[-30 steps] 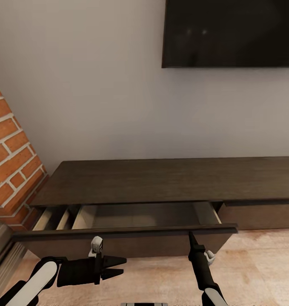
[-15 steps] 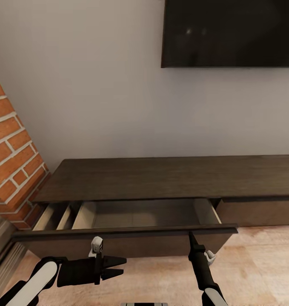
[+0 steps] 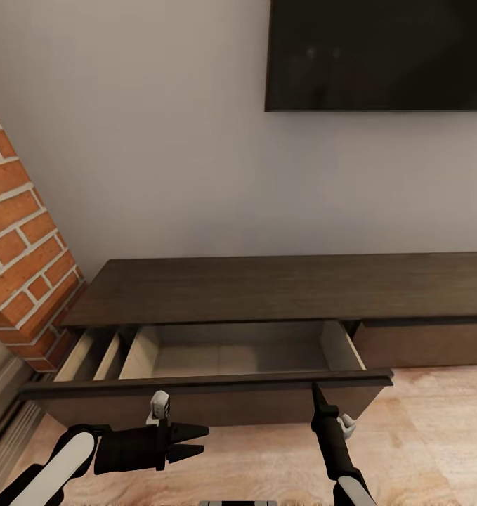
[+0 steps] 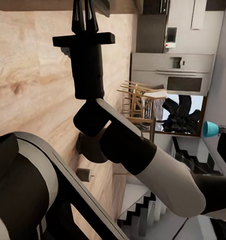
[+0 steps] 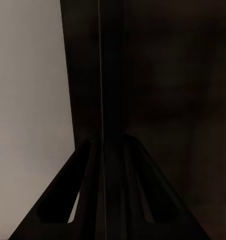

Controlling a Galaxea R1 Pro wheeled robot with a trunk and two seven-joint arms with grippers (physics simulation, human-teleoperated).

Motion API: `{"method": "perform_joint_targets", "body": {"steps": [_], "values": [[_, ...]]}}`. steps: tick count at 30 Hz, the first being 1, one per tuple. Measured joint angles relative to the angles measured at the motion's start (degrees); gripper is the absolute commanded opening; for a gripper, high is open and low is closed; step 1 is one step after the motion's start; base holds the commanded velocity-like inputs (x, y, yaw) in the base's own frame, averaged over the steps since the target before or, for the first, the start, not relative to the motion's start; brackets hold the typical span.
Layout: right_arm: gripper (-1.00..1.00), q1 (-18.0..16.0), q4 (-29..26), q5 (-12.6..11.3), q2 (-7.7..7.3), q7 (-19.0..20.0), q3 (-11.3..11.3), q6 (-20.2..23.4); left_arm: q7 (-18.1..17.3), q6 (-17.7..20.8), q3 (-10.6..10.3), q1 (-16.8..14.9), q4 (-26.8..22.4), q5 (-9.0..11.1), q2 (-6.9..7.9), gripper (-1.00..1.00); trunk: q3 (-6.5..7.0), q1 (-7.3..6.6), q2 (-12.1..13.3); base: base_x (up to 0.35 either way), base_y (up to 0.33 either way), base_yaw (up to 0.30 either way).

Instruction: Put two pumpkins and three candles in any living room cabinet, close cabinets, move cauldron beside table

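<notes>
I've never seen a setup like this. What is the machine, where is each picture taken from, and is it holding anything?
It is a simulated wheeled robot with two arms, steered by a person. The large picture is from its head, looking down at a low dark TV cabinet under a television, with one drawer pulled out. The left claw hangs open over the wood floor, holding nothing. The right claw has its fingers together at the drawer front. I cannot tell whether it pinches the front. The other two pictures come from cameras near each claw. The left one looks across at the right claw.
</notes>
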Motion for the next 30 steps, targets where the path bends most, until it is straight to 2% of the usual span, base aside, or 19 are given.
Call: {"method": "perform_joint_targets", "body": {"steps": [30], "values": [[-1.0,0.0,-0.1,0.0,0.0,-0.1,0.0,0.0,0.0,0.0,0.0,0.0,0.0,0.0,-0.02,1.0,0.0,0.0,0.0,-0.056,0.0,0.0]]}}
